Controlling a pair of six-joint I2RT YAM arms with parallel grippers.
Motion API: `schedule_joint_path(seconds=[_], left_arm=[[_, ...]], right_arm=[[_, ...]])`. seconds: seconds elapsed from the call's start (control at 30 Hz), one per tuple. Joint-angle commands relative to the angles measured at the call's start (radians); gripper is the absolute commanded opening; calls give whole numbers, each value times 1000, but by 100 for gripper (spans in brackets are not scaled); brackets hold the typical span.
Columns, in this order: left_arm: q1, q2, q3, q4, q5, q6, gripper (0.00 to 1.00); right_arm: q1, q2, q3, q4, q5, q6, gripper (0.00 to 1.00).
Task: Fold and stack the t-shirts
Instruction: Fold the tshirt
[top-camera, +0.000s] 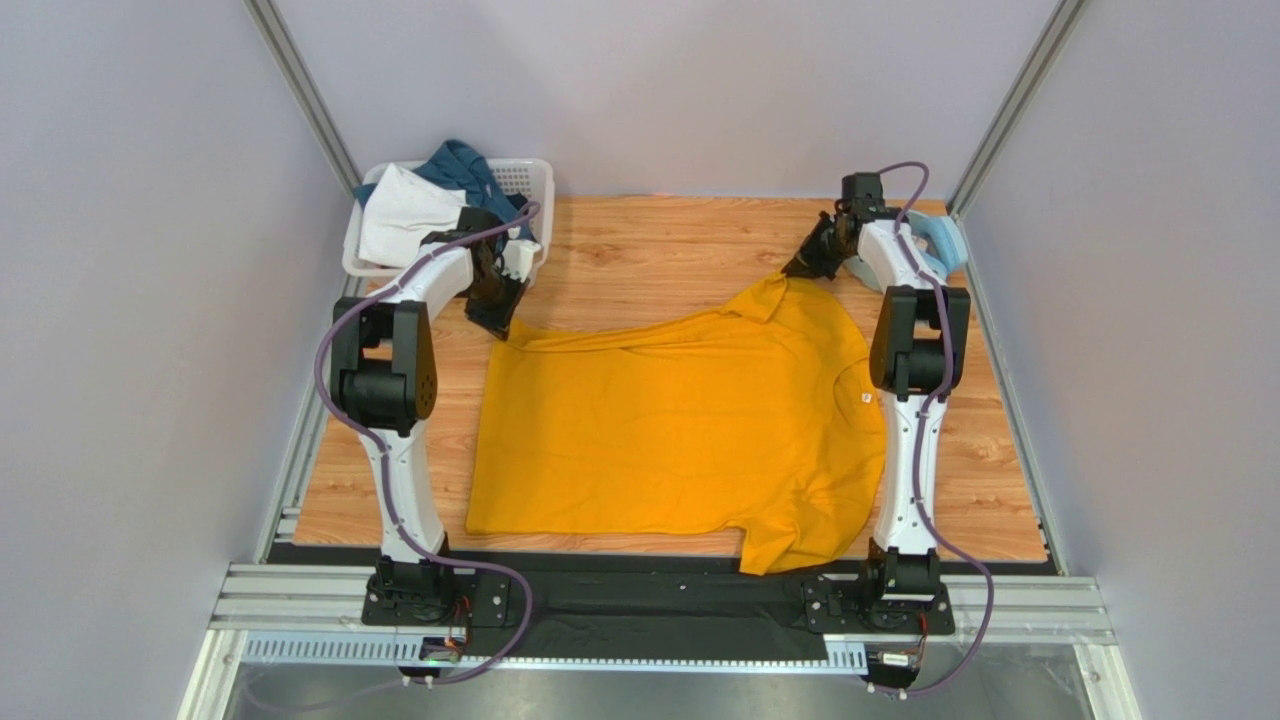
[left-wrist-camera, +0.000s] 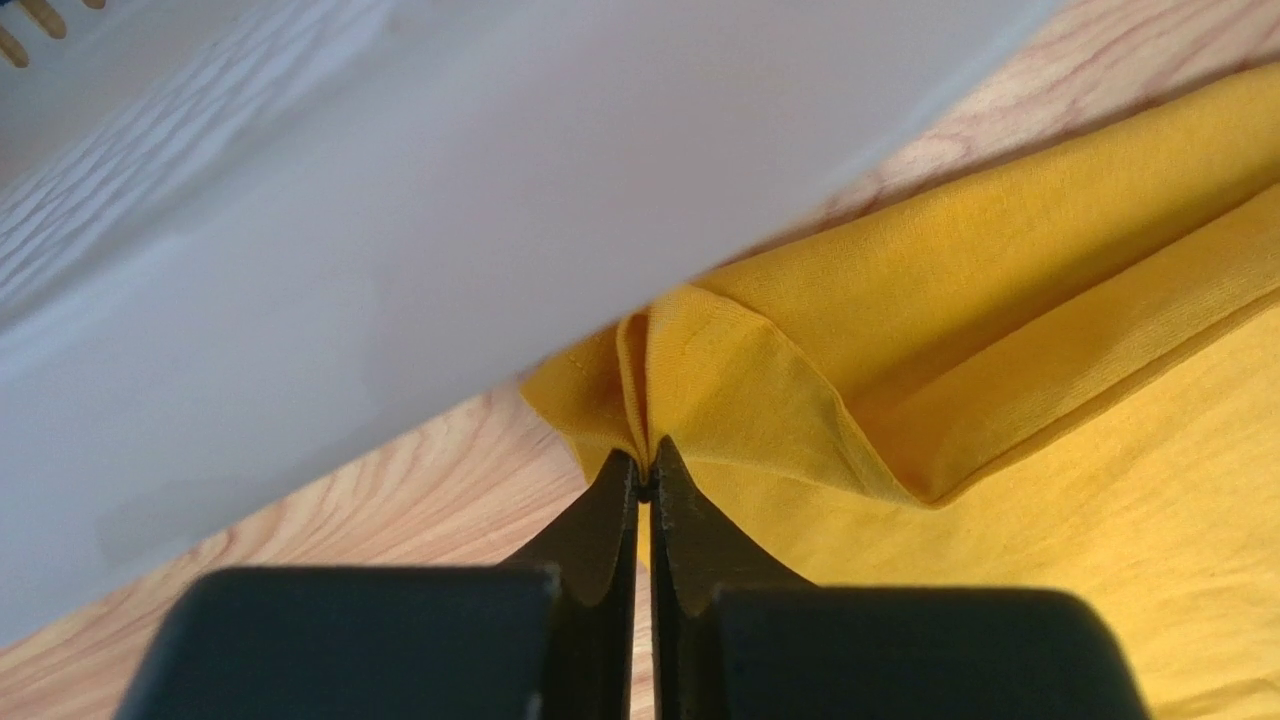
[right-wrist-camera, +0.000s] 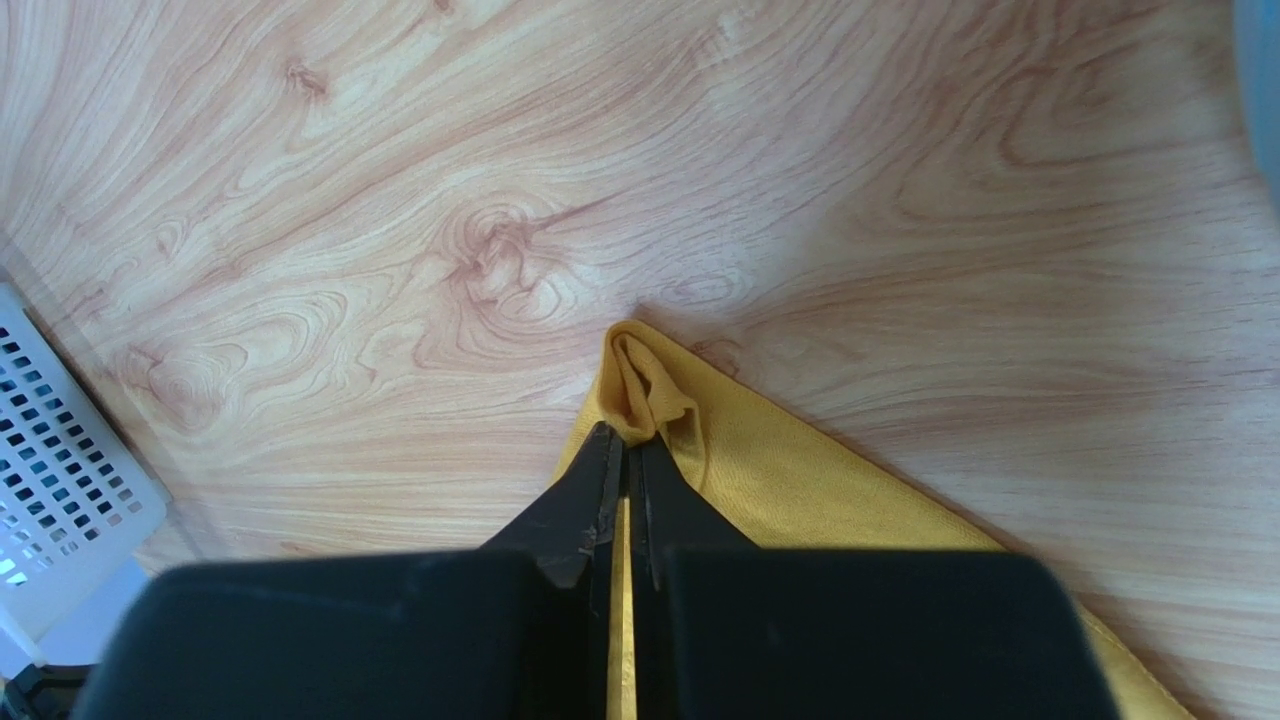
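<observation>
- Yellow shirt (top-camera: 676, 428) is lying spread across the table (top-camera: 661, 240) between the two arms, with a fold running along its far edge.
- At its far left corner the left gripper (left-wrist-camera: 648, 477) is pinching a bunched bit of hem, jaws closed tight on the cloth, just beside the basket (top-camera: 534, 188).
- At the far right the right gripper (right-wrist-camera: 624, 450) is clamping the sleeve tip, jaws closed with only cloth between them, near the headphones (top-camera: 932, 240).
- A white shirt (top-camera: 403, 210) and a teal shirt (top-camera: 466, 165) are waiting in the basket.
- Judging by both grips, the step is pulling the far edge of the yellow shirt away from the near edge to smooth it flat.
- Doing it well is depending on both arms pulling together and level, keeping the edge taut so no sag or twist is forming.
- Lifting only a little is helping the shirt lie flat.
- Steering the left arm away from the basket is avoiding a snag.
</observation>
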Motion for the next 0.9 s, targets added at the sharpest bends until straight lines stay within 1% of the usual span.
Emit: schedule_joint_path(seconds=[0.0, 0.2, 0.3, 0.43, 0.7, 0.87], left_arm=[[7, -30, 25, -17, 0, 2, 0], [7, -139, 51, -47, 14, 1, 0], [7, -197, 53, -56, 9, 6, 0], [7, -231, 42, -61, 17, 3, 0], [8, -269, -30, -41, 24, -1, 0], [8, -269, -30, -20, 8, 2, 0]], right_arm=[[3, -94, 45, 13, -28, -1, 0], [3, -248, -6, 13, -48, 10, 0], [3, -354, -50, 19, -45, 3, 0], [3, -437, -98, 19, -38, 1, 0], [2, -507, -222, 12, -15, -2, 0], [-1, -521, -253, 1, 10, -10, 0]])
